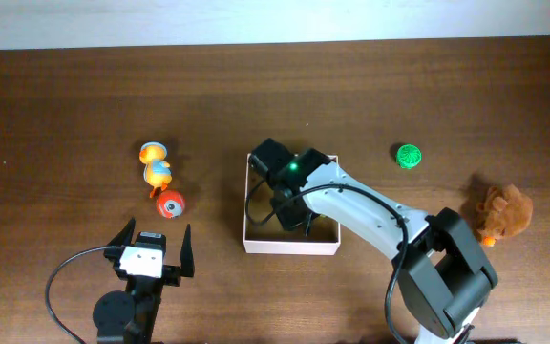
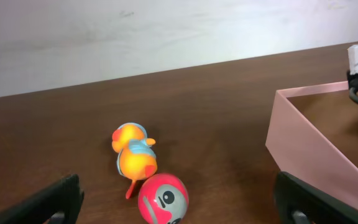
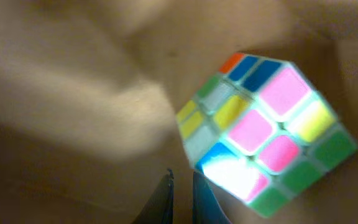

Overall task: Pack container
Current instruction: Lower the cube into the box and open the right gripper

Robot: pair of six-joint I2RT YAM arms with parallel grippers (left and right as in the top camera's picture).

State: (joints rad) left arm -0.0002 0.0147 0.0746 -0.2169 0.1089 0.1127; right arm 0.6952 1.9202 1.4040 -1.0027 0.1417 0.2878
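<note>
Overhead: the container (image 1: 289,247) sits mid-table, white walls, tan floor. The right arm (image 1: 370,206) reaches into it from the near right, its dark wrist covering much of the inside. The left gripper (image 1: 153,245) is held up at the near left, fingers spread wide, nothing between them. An orange duck toy (image 1: 156,168) and a red ball (image 1: 170,204) lie close together left of the container. A green ball (image 1: 409,156) and a brown plush (image 1: 502,212) lie to its right, well apart. Left wrist: duck and red ball ahead on the dark wood, touching or nearly so; the container's far left corner is at the right. Right wrist: the right gripper (image 3: 182,194) has its tips pressed together, gripping nothing, just beside a puzzle cube (image 3: 266,132) lying tilted on the container's tan floor.
</note>
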